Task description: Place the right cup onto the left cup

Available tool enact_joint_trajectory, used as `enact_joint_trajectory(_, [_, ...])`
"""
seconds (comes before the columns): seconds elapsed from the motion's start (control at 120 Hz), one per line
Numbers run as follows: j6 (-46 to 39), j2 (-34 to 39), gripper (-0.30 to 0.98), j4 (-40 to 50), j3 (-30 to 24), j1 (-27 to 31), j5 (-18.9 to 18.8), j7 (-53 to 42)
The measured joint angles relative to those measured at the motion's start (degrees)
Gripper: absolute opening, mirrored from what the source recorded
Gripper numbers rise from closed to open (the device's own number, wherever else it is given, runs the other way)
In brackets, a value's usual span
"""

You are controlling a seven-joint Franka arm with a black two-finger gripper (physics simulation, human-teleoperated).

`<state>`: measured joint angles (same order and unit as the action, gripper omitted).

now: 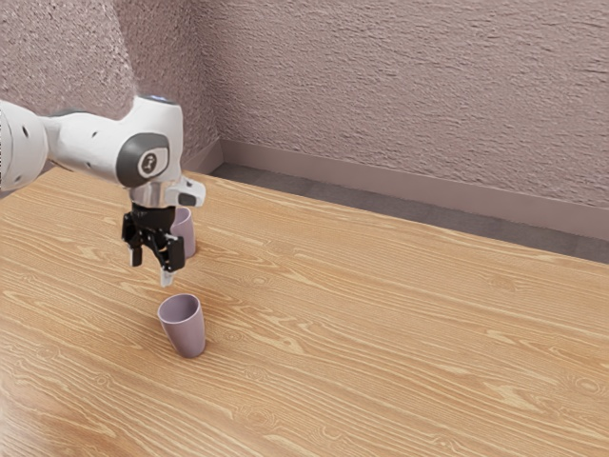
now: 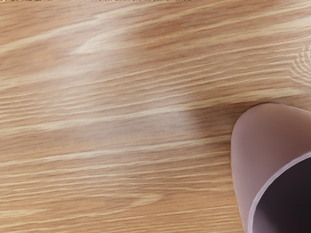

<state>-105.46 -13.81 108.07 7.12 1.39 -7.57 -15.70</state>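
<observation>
My gripper (image 1: 152,266) hangs above the table in the exterior view, its two fingers apart with nothing between them. A mauve cup (image 1: 186,330) stands mouth up on the wood, nearer that camera than the hand and lower in the picture. Behind the hand is a second mauve cup (image 1: 187,235), partly hidden by the gripper. In the wrist view one mauve cup (image 2: 257,145) with a dark inside is cut off by the lower right corner; which of the two it is, I cannot tell.
The wooden table (image 1: 381,333) stretches to the exterior view's right. Beyond its far edge rises a rough, pinkish-grey wall (image 1: 409,95) with a plain baseboard (image 1: 381,181).
</observation>
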Motion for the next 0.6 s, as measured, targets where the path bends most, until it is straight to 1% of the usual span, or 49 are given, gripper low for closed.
enact_joint_trajectory(0.283, [-4.0, -3.2, 0.69, 2.5, -1.2, 0.1, 1.5, -0.9])
enact_joint_trajectory(0.6, [-7.6, -4.6, 0.69, 2.7, -1.2, 0.3, 1.7, -1.5])
